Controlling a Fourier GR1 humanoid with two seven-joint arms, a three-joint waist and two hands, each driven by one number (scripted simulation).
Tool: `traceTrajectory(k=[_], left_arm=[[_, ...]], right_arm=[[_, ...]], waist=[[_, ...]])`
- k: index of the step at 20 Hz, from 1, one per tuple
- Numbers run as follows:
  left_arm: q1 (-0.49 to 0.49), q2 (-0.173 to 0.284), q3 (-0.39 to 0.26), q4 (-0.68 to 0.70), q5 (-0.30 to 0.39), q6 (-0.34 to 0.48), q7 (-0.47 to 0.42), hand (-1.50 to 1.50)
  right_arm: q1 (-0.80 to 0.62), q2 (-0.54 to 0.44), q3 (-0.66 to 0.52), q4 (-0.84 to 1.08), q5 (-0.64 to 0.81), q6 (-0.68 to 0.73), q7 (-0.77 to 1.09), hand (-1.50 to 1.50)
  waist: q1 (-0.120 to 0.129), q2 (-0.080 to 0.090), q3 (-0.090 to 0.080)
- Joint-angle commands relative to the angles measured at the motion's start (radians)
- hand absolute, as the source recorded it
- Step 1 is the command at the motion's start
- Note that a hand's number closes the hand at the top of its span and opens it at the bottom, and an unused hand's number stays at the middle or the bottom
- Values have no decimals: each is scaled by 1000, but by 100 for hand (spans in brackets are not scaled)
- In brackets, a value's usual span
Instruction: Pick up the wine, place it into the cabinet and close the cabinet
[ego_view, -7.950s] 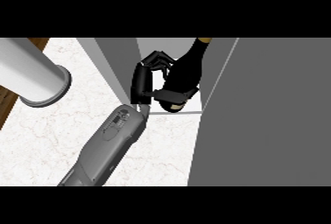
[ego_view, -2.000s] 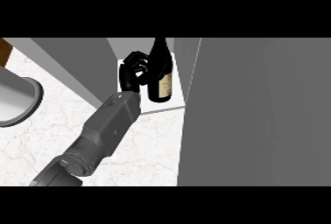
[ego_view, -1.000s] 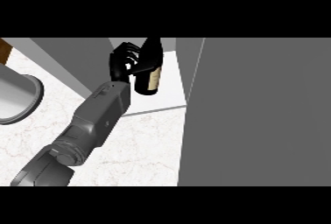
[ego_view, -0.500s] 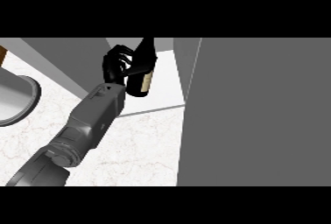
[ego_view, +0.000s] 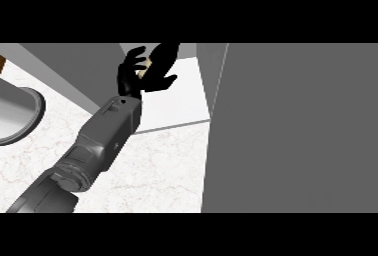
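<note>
Where the head view looks down, the dark glass wine bottle is tipped and leaning in the grey open cabinet, far from the viewer, its neck pointing up and cut off at the top. Its tan label is too hidden to read. Just left, the black left hand has its fingers spread apart beside the bottle. A grey cabinet door fills the right; the white marble worktop lies near, with a grey round pot at the left.

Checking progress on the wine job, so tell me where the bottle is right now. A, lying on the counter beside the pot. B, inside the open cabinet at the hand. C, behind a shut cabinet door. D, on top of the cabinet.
B: the bottle sits inside the open cabinet, with the hand against it.
</note>
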Motion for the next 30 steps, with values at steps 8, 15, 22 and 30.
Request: traceTrajectory(k=[8,15,22,30], left_arm=[[12,80,-10,17,-14,-69,12,-150],[5,77,-50,-10,-54,-234,-28,-150],[33,45,26,-138,19,-506,-166,-150],[11,1,90,-194,66,-672,-188,-150]], right_arm=[[10,4,-3,-22,-19,5,-8,-150],[-3,10,6,-15,-3,-13,6,-150],[31,12,26,-20,36,-27,9,-150],[-13,-35,-17,-54,42,-86,94,-150]], waist=[[15,1,-2],[52,-20,-3],[101,-38,-3],[145,-64,0]])
